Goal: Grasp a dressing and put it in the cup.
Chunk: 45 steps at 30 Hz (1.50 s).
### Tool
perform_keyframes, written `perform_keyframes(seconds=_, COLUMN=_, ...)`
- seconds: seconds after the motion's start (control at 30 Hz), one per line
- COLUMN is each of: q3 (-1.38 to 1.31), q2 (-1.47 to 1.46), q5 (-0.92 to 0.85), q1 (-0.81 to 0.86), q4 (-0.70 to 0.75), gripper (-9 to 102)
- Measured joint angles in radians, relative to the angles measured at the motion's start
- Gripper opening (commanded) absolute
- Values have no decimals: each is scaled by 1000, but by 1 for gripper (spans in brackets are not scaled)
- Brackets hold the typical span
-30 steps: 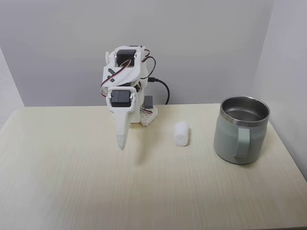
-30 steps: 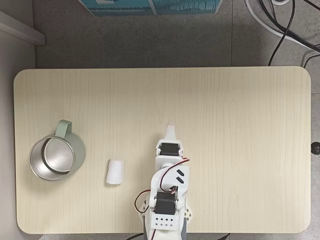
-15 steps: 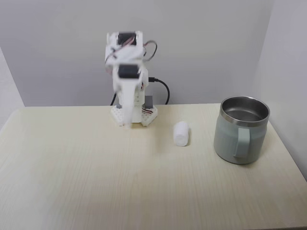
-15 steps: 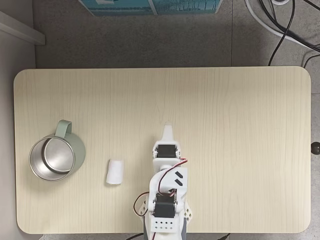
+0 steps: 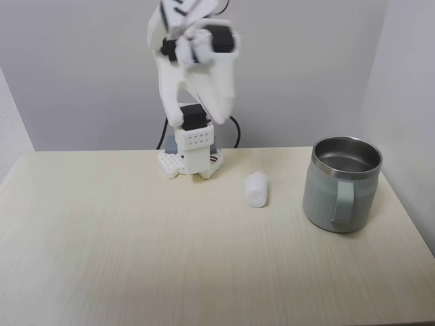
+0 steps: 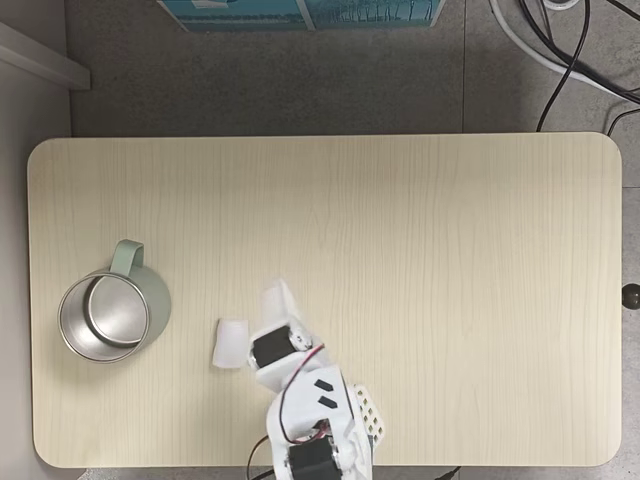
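Front fixed view, near to far: the pale wood-grain table is bare in the foreground. At mid-depth stands the large pale grey-green mug with steel rim and side handle, upright, handle toward the camera. The small white cylindrical roll of gauze-like dressing lies on the table at the mug's nine o'clock, near it but apart. Farthest back, the white plastic arm on its base is raised well above the table, upper part blurred.

Top-down fixed view: the dressing lies at three o'clock from the mug, apart from it. The two-finger gripper points toward eleven o'clock and sits just beside the roll, at its two o'clock; the front view indicates it is well above the roll, not touching. Jaw state: cannot tell, owing to blur and viewing angle; nothing is seen held.

Assessment: grasp not yet made. Risks: a descent offset to one side would let a finger nudge the light roll so it rolls away; a soft roll pinched off-centre may slip; a low carry could strike the mug rim and shift it
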Motion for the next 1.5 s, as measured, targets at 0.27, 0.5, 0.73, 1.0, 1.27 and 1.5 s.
perform_keyframes(seconds=0.27, q3=55, q2=304, q5=-298, q1=-110, q4=169, gripper=21)
perform_keyframes(seconds=0.5, q3=-181, q2=288, q5=-439, q1=-291, q4=164, gripper=22)
perform_keyframes(seconds=0.73, q3=-342, q2=357, q5=-460, q1=-345, q4=44, gripper=22)
perform_keyframes(seconds=1.0, q3=-489, q2=472, q5=-468, q1=-405, q4=-127, gripper=22)
perform_keyframes(seconds=1.27, q3=-611, q2=569, q5=-468, q1=-454, q4=-313, gripper=23)
perform_keyframes(seconds=1.5, q3=-632, q2=686, q5=-449, q1=-494, q4=-433, gripper=19)
